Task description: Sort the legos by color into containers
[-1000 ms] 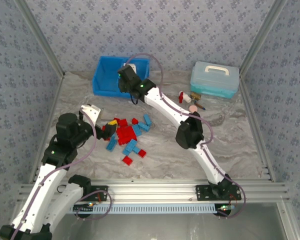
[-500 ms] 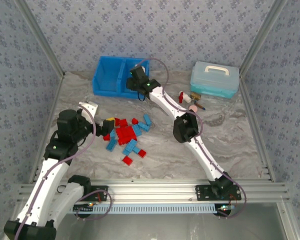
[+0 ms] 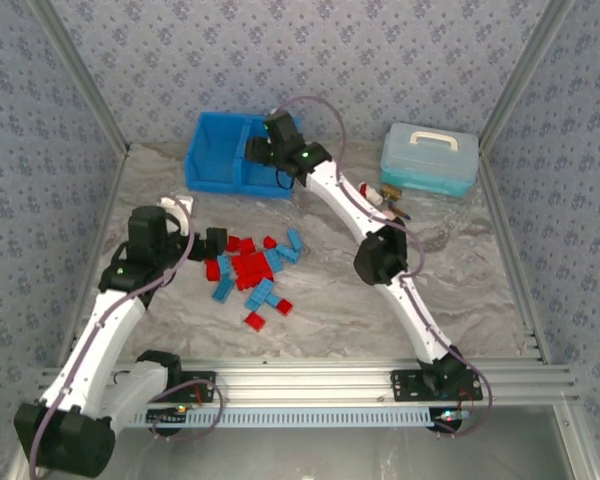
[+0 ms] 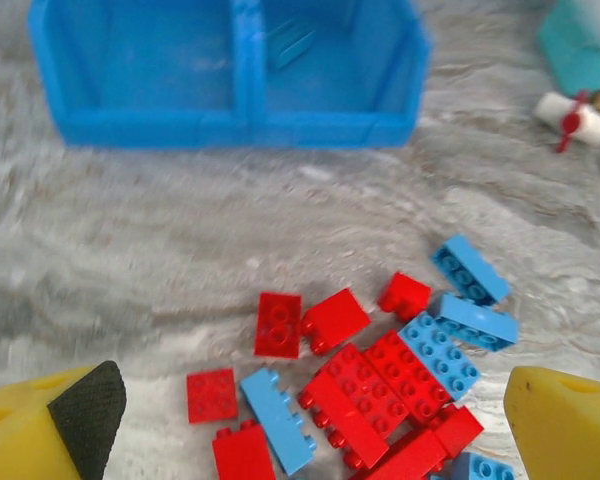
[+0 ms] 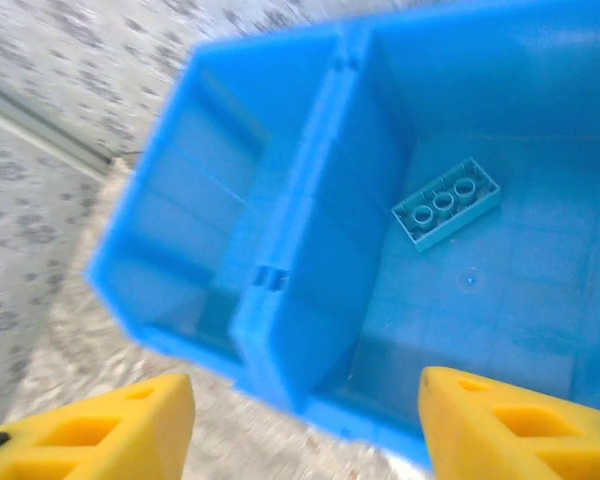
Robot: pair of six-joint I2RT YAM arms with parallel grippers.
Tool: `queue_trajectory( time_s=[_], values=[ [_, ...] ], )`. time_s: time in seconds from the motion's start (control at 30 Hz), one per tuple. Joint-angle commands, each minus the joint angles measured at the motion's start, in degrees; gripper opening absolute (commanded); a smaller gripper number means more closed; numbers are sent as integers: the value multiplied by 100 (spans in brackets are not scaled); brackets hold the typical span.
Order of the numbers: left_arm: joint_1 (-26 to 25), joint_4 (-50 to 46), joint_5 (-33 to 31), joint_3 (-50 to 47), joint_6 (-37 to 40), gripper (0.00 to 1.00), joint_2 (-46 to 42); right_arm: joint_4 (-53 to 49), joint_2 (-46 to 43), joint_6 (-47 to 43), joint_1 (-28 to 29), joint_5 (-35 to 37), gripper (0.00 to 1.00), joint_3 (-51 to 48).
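From above, my right gripper hung over the blue bin, my left gripper beside the brick pile. My left wrist showed its jaws wide and empty over that mixed pile; closing there could catch red with blue, I feared. My right wrist showed jaws apart, empty, above one blue brick in the right compartment.

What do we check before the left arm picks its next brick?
1. left jaws wide open, nothing between them: ok.
2. brick pile right below left jaws: ok.
3. right jaws open, empty, over the bin: ok.
4. light blue brick lying in the bin's right compartment: ok.
5. left compartment holds no stray bricks: ok.
6. which brick the left jaws line up on: cannot tell.
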Motion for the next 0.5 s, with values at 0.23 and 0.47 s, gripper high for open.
queue_trajectory(
  time_s=[0.23,0.47],
  values=[
    [-355,-1079,-1034,437,-2859,90,934,-137,-4773,-1457,340,629,85,-4327],
    [-908,-1696,-1589,159,-3660,74,1430,92,-6903,-606,115,940,91,-7318]
  ],
)
